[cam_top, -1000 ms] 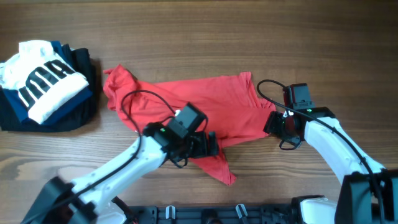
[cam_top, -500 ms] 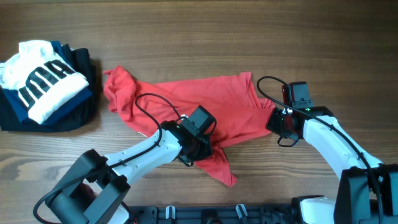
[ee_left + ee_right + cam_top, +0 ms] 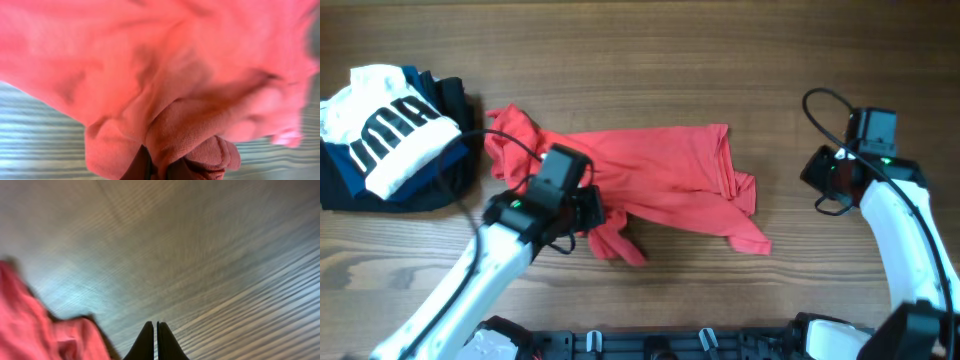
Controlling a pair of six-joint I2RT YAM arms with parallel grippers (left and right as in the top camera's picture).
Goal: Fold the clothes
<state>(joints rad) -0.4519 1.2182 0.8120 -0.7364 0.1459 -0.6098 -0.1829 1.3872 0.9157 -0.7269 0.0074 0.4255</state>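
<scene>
A red shirt (image 3: 670,170) lies crumpled across the middle of the wooden table. My left gripper (image 3: 592,215) sits at the shirt's lower left edge, shut on a bunched fold of it (image 3: 612,242). In the left wrist view the red shirt (image 3: 165,75) fills the frame and wraps over my left gripper (image 3: 150,167), hiding part of its fingers. My right gripper (image 3: 814,175) is off to the right of the shirt, apart from it. In the right wrist view the right gripper (image 3: 156,335) is shut on nothing over bare wood, with the shirt's edge (image 3: 35,325) at lower left.
A pile of clothes (image 3: 390,135), white with black stripes on top of dark blue and black, sits at the far left of the table. Bare wood (image 3: 800,60) lies along the back and at the right.
My left gripper has shut on the shirt's lower flap and pulled it left. The right gripper has shut empty and drawn away to the right, leaving the shirt's right corner lying on the table.
</scene>
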